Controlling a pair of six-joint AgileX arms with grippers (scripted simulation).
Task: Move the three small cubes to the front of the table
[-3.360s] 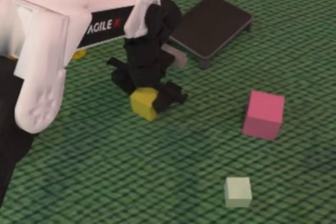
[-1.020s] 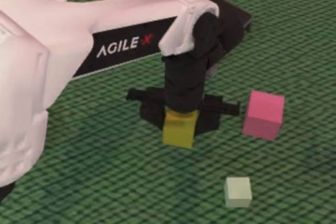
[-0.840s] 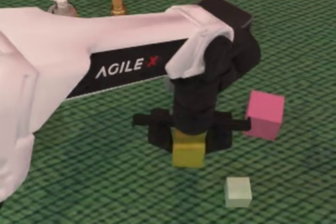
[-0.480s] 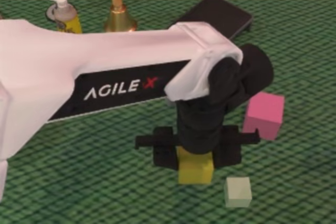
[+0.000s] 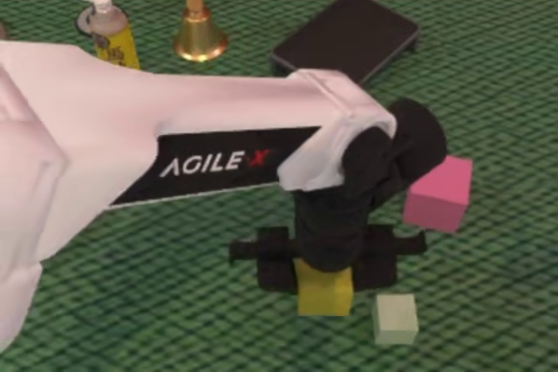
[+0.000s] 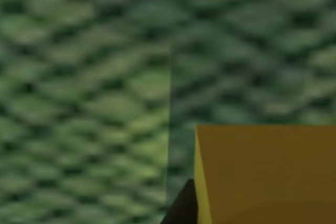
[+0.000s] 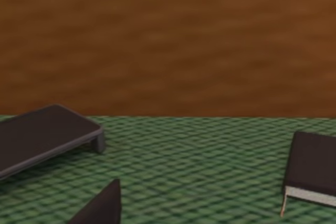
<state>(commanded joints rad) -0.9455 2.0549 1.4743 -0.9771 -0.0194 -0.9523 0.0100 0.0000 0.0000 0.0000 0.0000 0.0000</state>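
My left gripper (image 5: 324,278) is near the worktop's (image 5: 488,84) front edge, jaws clamped on the yellow cube (image 5: 325,292). The grey-green cube (image 5: 395,318) sits just beside it toward the right, also at the front; the pink cube (image 5: 438,192) is farther back on the right. Risks as I judge them: lowering or opening here could knock the grey-green cube, since the gap is slim; releasing too high could let yellow tumble. My wrist could also brush pink. Right arm parked, out of the top view.
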